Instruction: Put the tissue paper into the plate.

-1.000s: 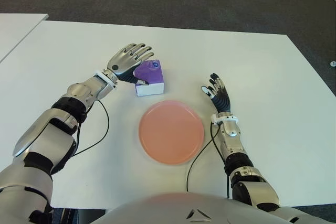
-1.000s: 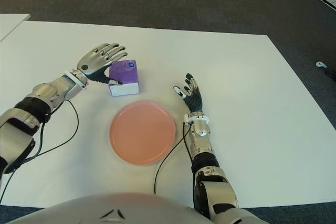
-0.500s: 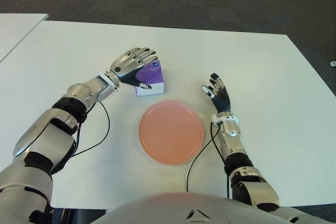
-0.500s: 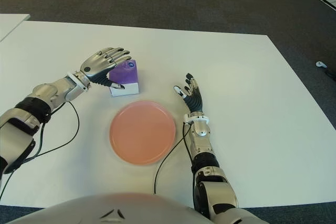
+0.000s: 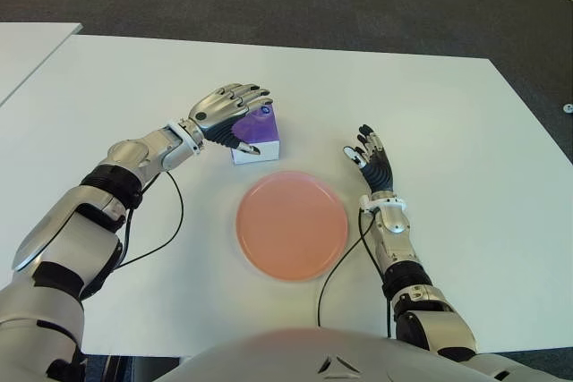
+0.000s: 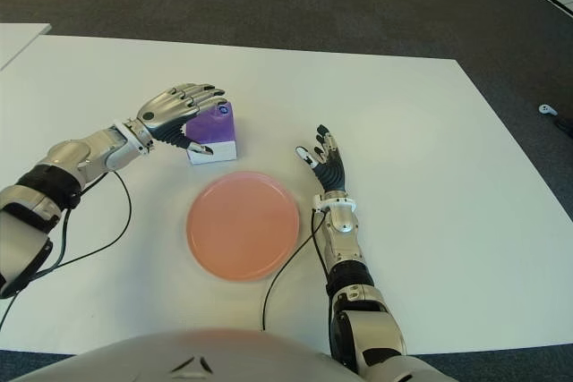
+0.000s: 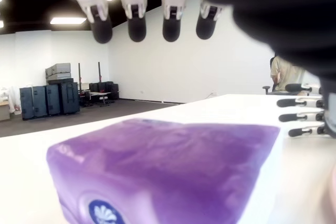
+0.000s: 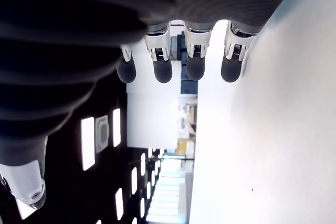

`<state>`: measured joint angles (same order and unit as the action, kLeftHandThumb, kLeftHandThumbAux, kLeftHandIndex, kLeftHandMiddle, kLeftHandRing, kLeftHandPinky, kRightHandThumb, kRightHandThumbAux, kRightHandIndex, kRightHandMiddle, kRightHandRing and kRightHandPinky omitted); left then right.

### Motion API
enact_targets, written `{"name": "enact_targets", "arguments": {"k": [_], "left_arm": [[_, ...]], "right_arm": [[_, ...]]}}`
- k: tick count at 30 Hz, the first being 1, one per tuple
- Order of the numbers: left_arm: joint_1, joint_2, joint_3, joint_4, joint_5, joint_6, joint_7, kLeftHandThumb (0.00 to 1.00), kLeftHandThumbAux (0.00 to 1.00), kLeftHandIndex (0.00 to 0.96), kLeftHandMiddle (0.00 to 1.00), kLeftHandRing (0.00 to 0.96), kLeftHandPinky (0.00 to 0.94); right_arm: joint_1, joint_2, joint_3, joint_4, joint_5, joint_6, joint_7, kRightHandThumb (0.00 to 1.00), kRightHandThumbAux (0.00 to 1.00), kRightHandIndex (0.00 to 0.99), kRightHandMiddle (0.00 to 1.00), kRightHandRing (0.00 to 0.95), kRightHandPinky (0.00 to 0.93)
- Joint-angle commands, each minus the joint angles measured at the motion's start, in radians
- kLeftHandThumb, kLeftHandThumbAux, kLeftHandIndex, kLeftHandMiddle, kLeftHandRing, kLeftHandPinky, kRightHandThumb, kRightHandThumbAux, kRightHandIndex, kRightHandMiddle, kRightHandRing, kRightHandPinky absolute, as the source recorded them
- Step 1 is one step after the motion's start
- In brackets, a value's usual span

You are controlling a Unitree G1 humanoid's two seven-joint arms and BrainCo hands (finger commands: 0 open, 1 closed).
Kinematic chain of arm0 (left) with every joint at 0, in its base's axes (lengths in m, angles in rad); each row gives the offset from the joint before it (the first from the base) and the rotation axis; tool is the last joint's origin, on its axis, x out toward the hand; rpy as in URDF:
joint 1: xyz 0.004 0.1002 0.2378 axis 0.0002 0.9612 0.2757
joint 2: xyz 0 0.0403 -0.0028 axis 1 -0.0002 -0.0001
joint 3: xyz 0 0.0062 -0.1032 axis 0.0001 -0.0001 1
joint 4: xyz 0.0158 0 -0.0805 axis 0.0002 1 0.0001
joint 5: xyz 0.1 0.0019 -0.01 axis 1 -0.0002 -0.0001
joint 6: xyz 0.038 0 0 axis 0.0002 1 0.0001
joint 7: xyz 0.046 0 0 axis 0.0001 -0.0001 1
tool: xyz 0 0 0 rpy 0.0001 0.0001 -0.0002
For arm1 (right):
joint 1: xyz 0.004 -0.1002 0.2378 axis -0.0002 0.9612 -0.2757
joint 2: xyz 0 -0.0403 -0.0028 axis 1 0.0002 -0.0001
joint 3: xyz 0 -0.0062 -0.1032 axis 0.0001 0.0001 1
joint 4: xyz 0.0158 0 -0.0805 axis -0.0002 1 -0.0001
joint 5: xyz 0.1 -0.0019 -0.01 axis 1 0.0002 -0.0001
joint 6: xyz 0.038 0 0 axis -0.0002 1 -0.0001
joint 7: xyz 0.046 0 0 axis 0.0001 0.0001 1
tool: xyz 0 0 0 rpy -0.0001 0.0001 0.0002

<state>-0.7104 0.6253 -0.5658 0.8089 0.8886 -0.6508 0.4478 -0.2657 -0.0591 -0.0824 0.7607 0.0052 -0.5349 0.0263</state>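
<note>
Hovering over the purple tissue pack (image 5: 254, 131), the left hand (image 5: 226, 110) had its fingers (image 5: 252, 96) spread and only gently arched, with a clear gap between them and the pack's top in the left wrist view, so it gripped nothing; the thumb (image 5: 243, 143) reached down along the pack's near side, though whether it touched could not be told. The left forearm ran in from the left of the pack, low over the white table (image 5: 107, 87), with the palm turned down. The pack itself stood on the table just beyond the far edge of the pink plate (image 5: 292, 225), close to its rim but not on it, and the plate held nothing. The right hand (image 5: 371, 164) showed to the right of the plate, near its rim, fingers straight and slightly fanned, pointing away from the robot and holding nothing; its forearm stretched back toward the robot's body along the plate's right side. There was one tissue pack, one plate and two hands in view. A thin black cable (image 5: 161, 239) looped over the table on the left of the plate, and another cable (image 5: 342, 261) curved on its right.
</note>
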Motion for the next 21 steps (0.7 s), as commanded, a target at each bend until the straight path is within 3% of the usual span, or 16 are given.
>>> {"name": "enact_targets", "arguments": {"k": [1, 14, 21], "left_arm": [[0.048, 0.016, 0.013, -0.029, -0.027, -0.024, -0.051, 0.009, 0.389, 0.000, 0.000, 0.000, 0.000], [0.056, 0.013, 0.018, -0.050, -0.017, 0.014, -0.111, 0.012, 0.385, 0.000, 0.000, 0.000, 0.000], [0.011, -0.015, -0.016, 0.049, 0.035, 0.075, -0.074, 0.002, 0.390, 0.000, 0.000, 0.000, 0.000]], "right_arm": [[0.135, 0.032, 0.011, 0.093, 0.002, 0.097, 0.008, 0.032, 0.566, 0.000, 0.000, 0.000, 0.000], [0.139, 0.027, 0.013, 0.082, 0.001, 0.101, 0.017, 0.023, 0.576, 0.000, 0.000, 0.000, 0.000], [0.139, 0.026, 0.012, 0.080, 0.000, 0.108, 0.015, 0.015, 0.573, 0.000, 0.000, 0.000, 0.000]]}}
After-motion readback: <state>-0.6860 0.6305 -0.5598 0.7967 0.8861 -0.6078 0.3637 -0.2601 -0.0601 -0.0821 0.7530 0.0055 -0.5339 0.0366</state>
